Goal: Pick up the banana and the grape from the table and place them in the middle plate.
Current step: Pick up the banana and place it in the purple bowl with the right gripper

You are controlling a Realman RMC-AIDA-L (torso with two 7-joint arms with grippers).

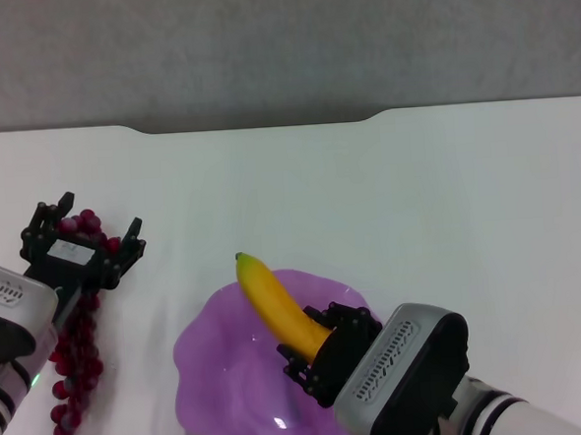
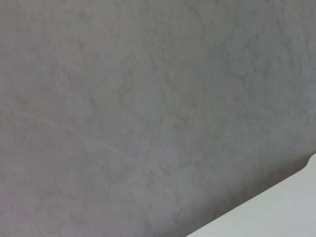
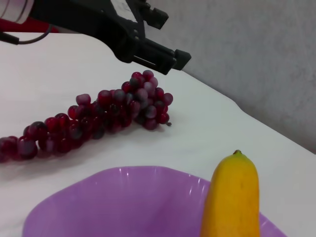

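Holding banana (image 1: 279,305) over middle plate (image 1: 222,379), right gripper (image 1: 314,359) pinching its near end | left gripper (image 1: 84,235) spread above grape (image 1: 75,364) | bunch looks floppy, light; grab thick top cluster

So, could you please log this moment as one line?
right gripper: holding banana over purple plate | left gripper: open above grapes on table

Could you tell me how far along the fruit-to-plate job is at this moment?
Nothing is finished yet. In hand: the right gripper holds the banana over the purple middle plate, not yet released. Left to do: the grape bunch lies on the white table beside the plate, with the left gripper open above its far end, apparently not gripping it.
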